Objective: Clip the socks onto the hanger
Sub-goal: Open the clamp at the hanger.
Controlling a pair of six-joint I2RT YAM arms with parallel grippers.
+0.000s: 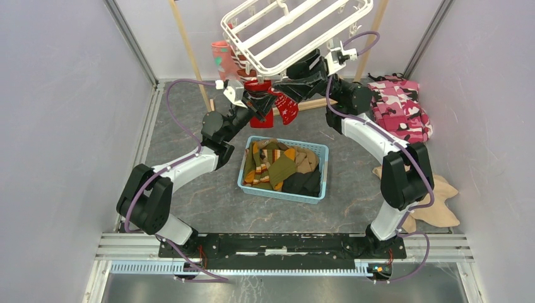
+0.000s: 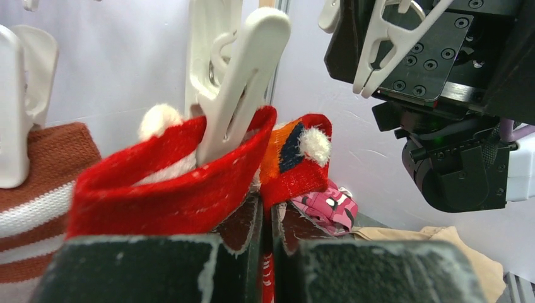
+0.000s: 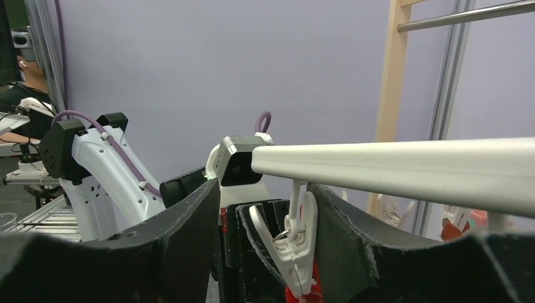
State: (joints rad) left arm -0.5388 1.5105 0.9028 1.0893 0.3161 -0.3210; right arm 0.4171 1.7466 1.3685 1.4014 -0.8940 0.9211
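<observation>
Tight up top, roomy down low. Got the white plastic hanger (image 1: 296,31) tilted high at the back, right over both wrists, with the pale wooden stand (image 1: 189,50) posts either side of it. Plenty of bare grey table (image 1: 208,196) left of the blue basket (image 1: 242,170) and in front of it, then lilac walls close on both sides. Also a pink camo cloth (image 1: 400,107) piled against the right wall and a tan garment (image 1: 441,202) flopped by the right arm's base.

Seeing the left gripper (image 2: 268,237) pinched shut on the red sock (image 2: 170,183), cuff poking up from between the dark fingers (image 2: 158,265) just under the hanger's rim. Fuzzy knit, thick folded edge, two little white pom-poms, orange and navy patch on the far half. Then a white clip (image 2: 236,82) nosing down into the open cuff: smooth hard plastic, long rounded prongs, wire ring at the hinge. Can't tell whether biting the fabric or just sitting inside. Right beside, on the left, a brown sock (image 2: 38,183) with white stripes, ribbed, another clip's tip down over its top edge.

Got the right gripper (image 3: 268,211) spread wide, straddling a dangling clip (image 3: 293,246) under the round white rim bar (image 3: 410,167). Barely any slack on the right side of that clip; no telling about contact. Chunky black fingers (image 3: 176,240) with chipped pale edges. Bit of red peeking out below the clip.
</observation>
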